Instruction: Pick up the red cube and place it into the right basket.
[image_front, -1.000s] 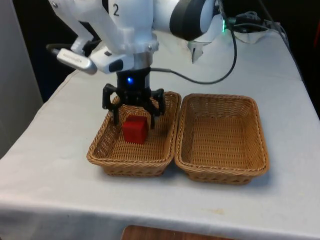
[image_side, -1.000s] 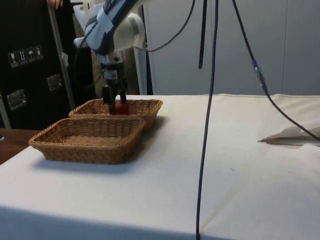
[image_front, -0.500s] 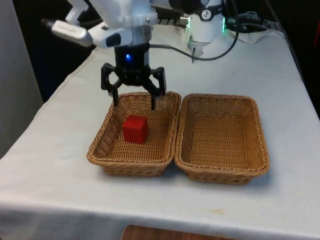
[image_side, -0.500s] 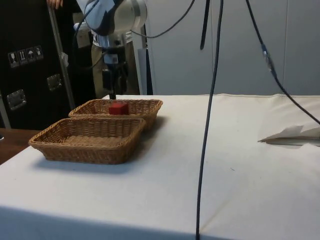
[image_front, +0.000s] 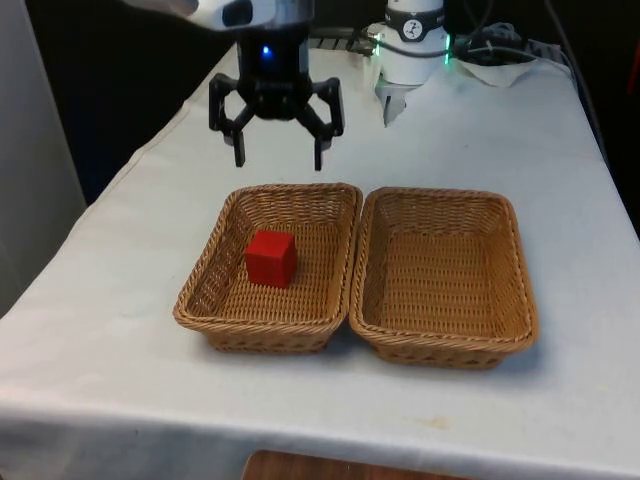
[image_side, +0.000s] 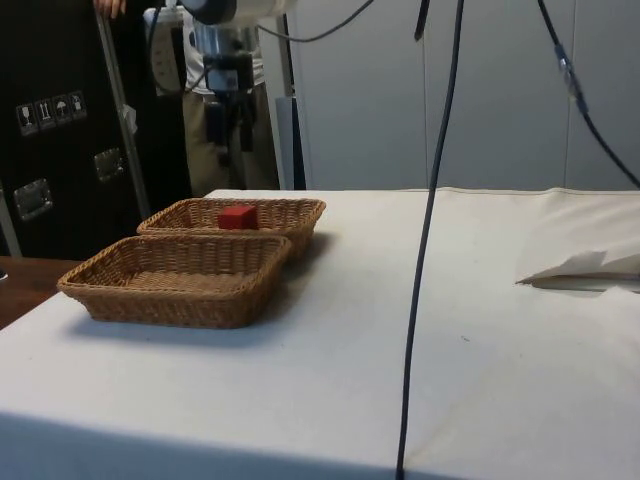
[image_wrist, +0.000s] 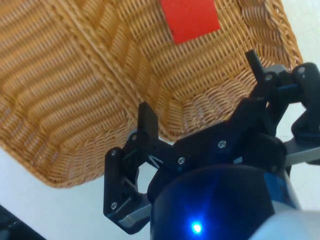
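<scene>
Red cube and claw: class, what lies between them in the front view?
Only the far wicker rim of the left basket; the open claw hangs high above the red cube, otherwise just air.

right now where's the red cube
The small red cube lies in the wicker basket on the front view's left, beside the second wicker basket, while the open black fingers hang above the cube.
</scene>
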